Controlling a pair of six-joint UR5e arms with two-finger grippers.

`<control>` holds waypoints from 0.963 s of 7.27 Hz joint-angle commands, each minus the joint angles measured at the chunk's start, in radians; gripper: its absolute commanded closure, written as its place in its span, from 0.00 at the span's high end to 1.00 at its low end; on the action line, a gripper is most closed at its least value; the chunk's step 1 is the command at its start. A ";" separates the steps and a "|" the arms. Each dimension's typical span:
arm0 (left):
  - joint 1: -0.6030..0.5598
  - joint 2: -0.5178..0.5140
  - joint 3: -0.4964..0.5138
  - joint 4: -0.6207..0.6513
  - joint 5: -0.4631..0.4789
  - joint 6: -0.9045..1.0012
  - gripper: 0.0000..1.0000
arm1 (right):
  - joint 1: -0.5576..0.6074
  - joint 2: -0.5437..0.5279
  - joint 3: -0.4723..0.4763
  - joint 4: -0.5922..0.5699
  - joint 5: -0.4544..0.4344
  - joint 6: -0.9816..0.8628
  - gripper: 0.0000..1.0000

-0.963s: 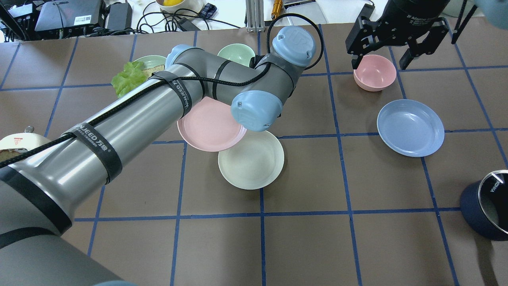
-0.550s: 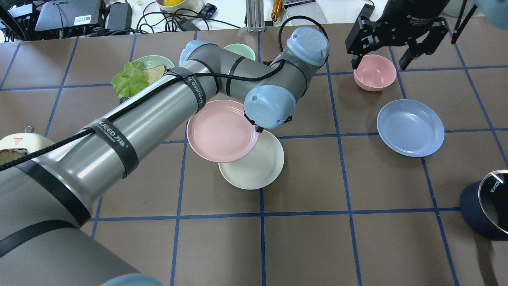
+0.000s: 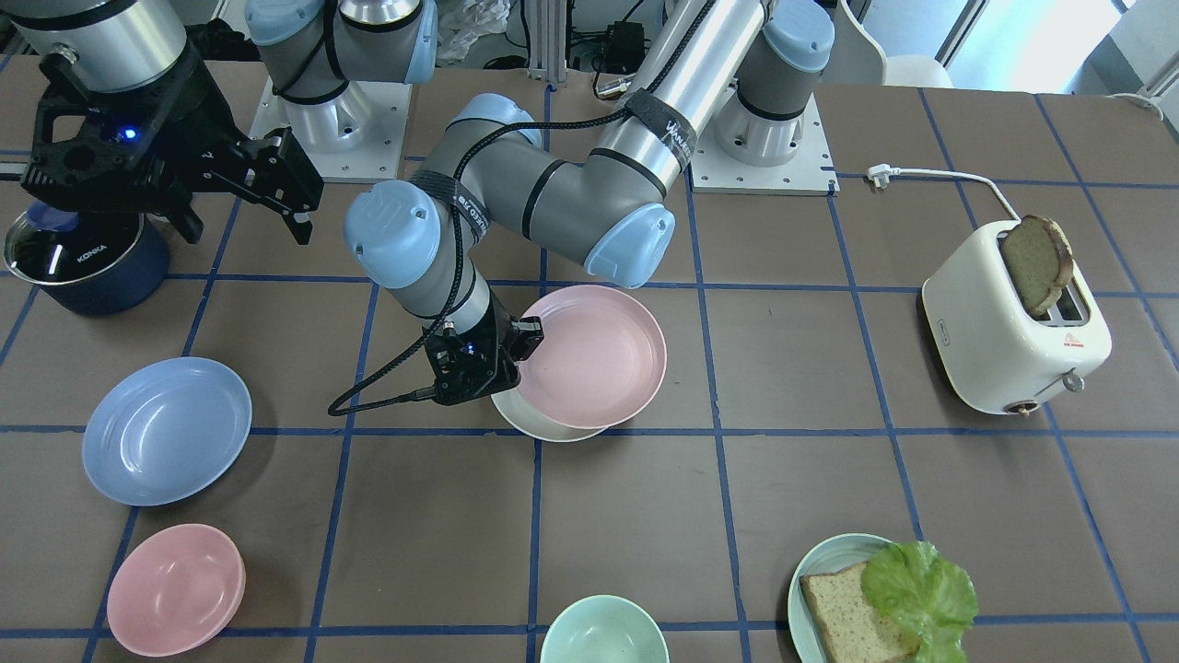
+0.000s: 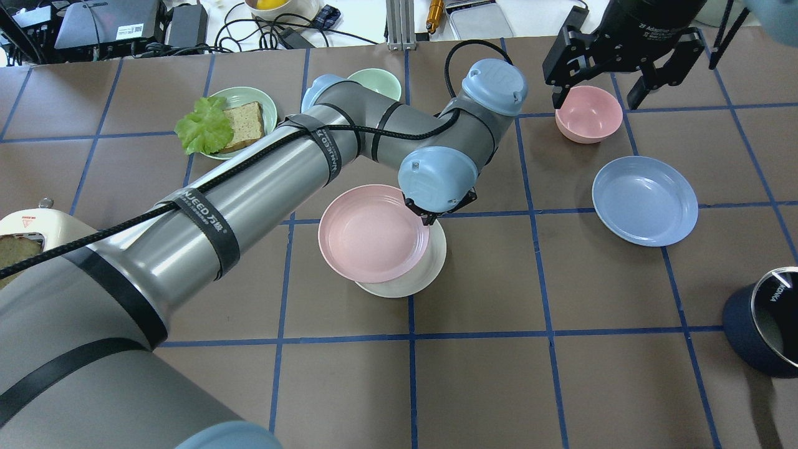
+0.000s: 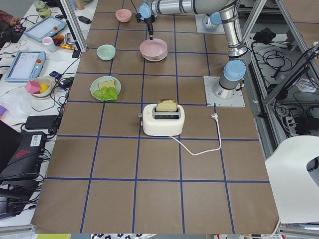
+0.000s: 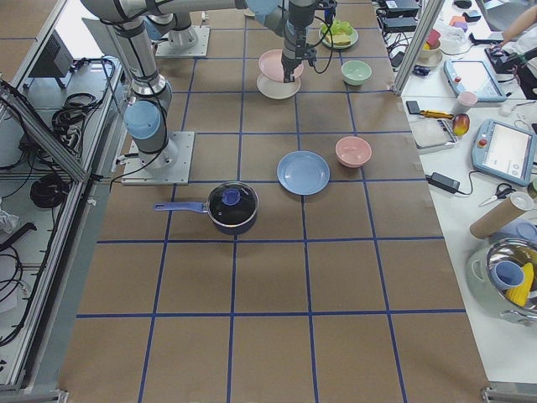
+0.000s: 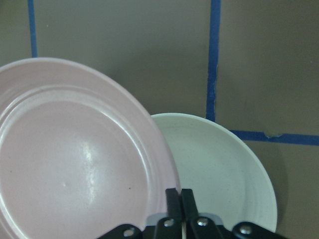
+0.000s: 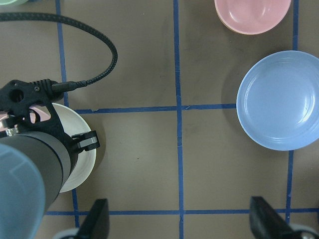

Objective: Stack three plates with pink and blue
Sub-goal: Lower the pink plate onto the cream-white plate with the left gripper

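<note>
My left gripper [image 4: 429, 216] is shut on the right rim of the pink plate [image 4: 371, 234] and holds it slightly tilted over the cream plate [image 4: 431, 262]. The pink plate covers most of the cream one. In the left wrist view the closed fingertips [image 7: 178, 195] pinch the pink plate [image 7: 75, 164], with the cream plate [image 7: 219, 169] below and to its right. The blue plate [image 4: 644, 200] lies alone on the table at the right. My right gripper [image 4: 597, 96] hangs open and empty high above the far right of the table.
A pink bowl [image 4: 588, 113] sits beyond the blue plate. A green bowl [image 4: 374, 81] and a teal plate with bread and lettuce [image 4: 230, 118] stand at the far left. A dark pot [image 4: 764, 327] is at the right edge and a toaster [image 3: 1013, 322] on my left.
My left arm has carried the pink plate to the right, so it now overlaps far more of the cream plate. The right arm has not moved.
</note>
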 commanded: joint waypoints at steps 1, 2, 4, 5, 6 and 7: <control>-0.001 -0.008 0.001 0.002 -0.043 -0.047 0.03 | 0.000 0.000 0.000 0.000 0.000 0.000 1.00; -0.002 -0.012 0.010 0.002 -0.045 -0.050 0.03 | 0.000 0.000 0.000 0.001 0.000 0.000 1.00; -0.013 -0.047 0.041 0.003 -0.047 -0.050 0.03 | 0.000 0.000 0.000 0.001 0.000 0.000 1.00; -0.021 -0.059 0.059 0.002 -0.044 -0.050 0.03 | 0.000 0.000 0.000 0.001 0.000 0.000 1.00; -0.021 -0.071 0.078 0.002 -0.042 -0.048 0.03 | 0.000 0.000 0.000 0.000 0.000 0.000 1.00; -0.021 -0.077 0.091 0.002 -0.041 -0.048 0.03 | 0.000 0.000 0.000 0.001 0.000 0.000 1.00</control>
